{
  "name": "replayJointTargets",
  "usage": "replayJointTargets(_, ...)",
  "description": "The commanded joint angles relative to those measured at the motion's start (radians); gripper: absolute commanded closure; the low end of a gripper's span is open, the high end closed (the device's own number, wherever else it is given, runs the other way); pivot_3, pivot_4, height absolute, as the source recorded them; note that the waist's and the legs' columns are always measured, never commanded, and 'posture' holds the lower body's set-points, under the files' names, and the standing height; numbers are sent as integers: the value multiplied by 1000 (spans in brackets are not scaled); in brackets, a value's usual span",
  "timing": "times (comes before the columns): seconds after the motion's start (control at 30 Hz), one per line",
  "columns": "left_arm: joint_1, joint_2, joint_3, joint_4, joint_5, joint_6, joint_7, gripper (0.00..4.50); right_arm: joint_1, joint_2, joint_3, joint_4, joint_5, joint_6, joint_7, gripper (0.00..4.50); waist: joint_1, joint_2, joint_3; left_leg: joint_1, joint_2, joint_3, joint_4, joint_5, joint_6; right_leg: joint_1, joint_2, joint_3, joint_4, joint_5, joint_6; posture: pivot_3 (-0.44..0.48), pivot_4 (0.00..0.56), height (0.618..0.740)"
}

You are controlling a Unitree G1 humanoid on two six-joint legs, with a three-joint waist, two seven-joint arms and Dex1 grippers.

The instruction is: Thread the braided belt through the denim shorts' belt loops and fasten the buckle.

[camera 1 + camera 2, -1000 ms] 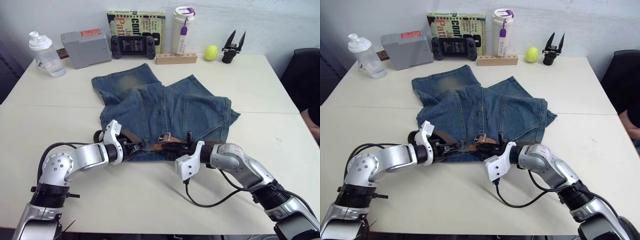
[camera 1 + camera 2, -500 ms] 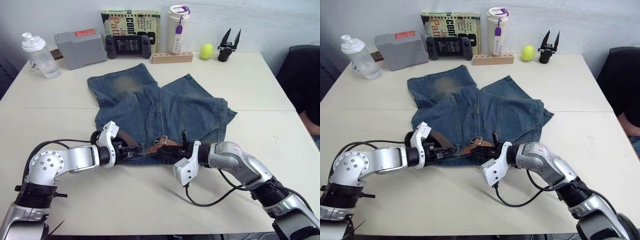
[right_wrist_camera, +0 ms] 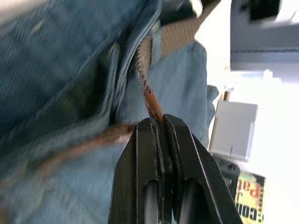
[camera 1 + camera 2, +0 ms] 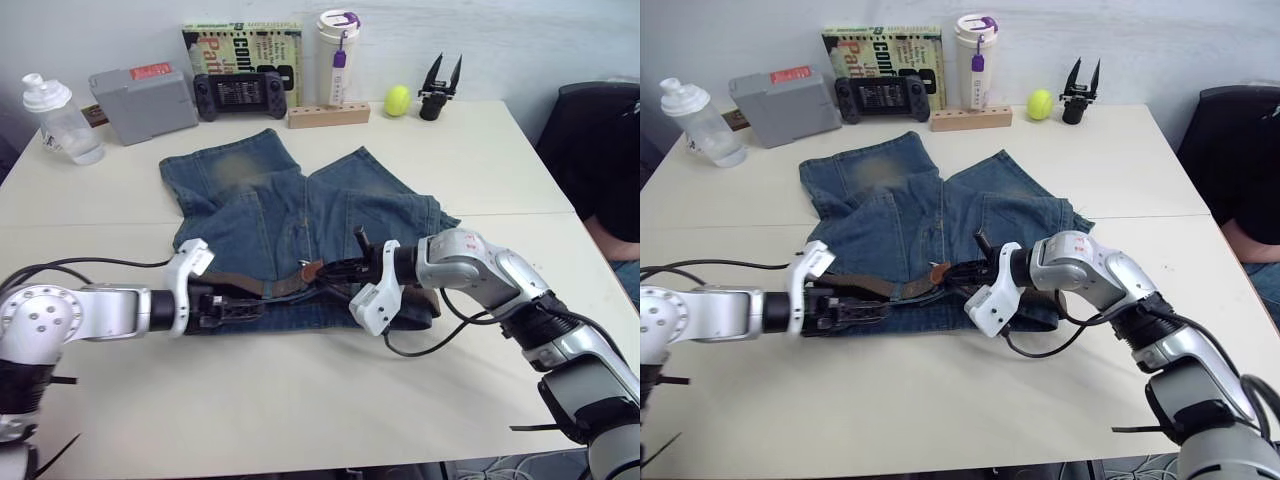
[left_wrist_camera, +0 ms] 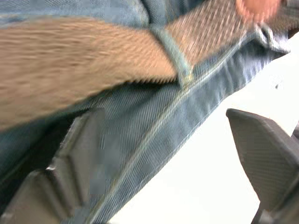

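The denim shorts [image 4: 300, 215] lie flat mid-table, waistband toward me. The braided belt [image 4: 262, 288] runs along the waistband and passes under a belt loop [image 5: 171, 57]. My left gripper [image 4: 245, 305] lies at the waistband's left part. It is open, with its fingers [image 5: 77, 154] spread on either side of the hem and nothing held. My right gripper [image 4: 332, 268] is over the middle of the waistband, shut on the belt's tan leather end [image 3: 153, 106]. The buckle is hidden among the folds and the gripper.
Along the far edge stand a bottle [image 4: 55, 120], a grey box [image 4: 140, 98], a game controller [image 4: 238, 92], a book [image 4: 240, 45], a tumbler [image 4: 335, 55], a wooden block [image 4: 328, 115], a yellow ball [image 4: 398, 100] and a black tool [image 4: 440, 90]. A person [image 4: 600, 150] sits at the right.
My left gripper has opened and let go of the belt at the waistband. The right gripper stays shut on the belt end. The camera has shifted.
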Motion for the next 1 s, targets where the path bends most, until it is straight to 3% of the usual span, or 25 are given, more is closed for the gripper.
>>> replayJointTargets(0.03, 37, 29, 81, -87, 22, -17, -136, 75, -48, -44, -37, -19, 154, 18, 98, 4500, 2, 0, 1, 0, 0, 0, 0, 0, 0, 0, 0, 0, 0, 0, 0, 0, 150, 693)
replayJointTargets(0.17, 48, 22, 139, -118, 45, -55, -233, 75, -66, -64, -68, -103, 359, 169, 224, 4500, 2, 0, 2, 0, 0, 0, 1, 0, 0, 0, 0, 0, 0, 0, 0, 0, 150, 693)
replayJointTargets(0.37, 31, -9, 178, -132, 87, -122, -309, 75, -72, -101, -151, -203, 532, 426, 353, 4500, 0, 2, 3, 1, 0, -1, 1, 0, 0, -1, 0, 0, 4, 0, 0, 0, 150, 693)
replayJointTargets(0.83, -35, -61, 179, -103, 168, -178, -343, 75, -71, -168, -300, -221, 570, 708, 462, 4500, 0, 3, 4, 0, 0, 0, 0, 0, 1, -1, -1, 0, 3, 0, 0, 0, 150, 693)
replayJointTargets(1.0, -123, -125, 169, -89, 247, -239, -273, 75, -56, -138, -309, -282, 585, 880, 431, 4500, 1, 3, 4, 0, 0, 0, 1, 0, 1, -1, -1, 0, 4, 0, 0, 0, 150, 693)
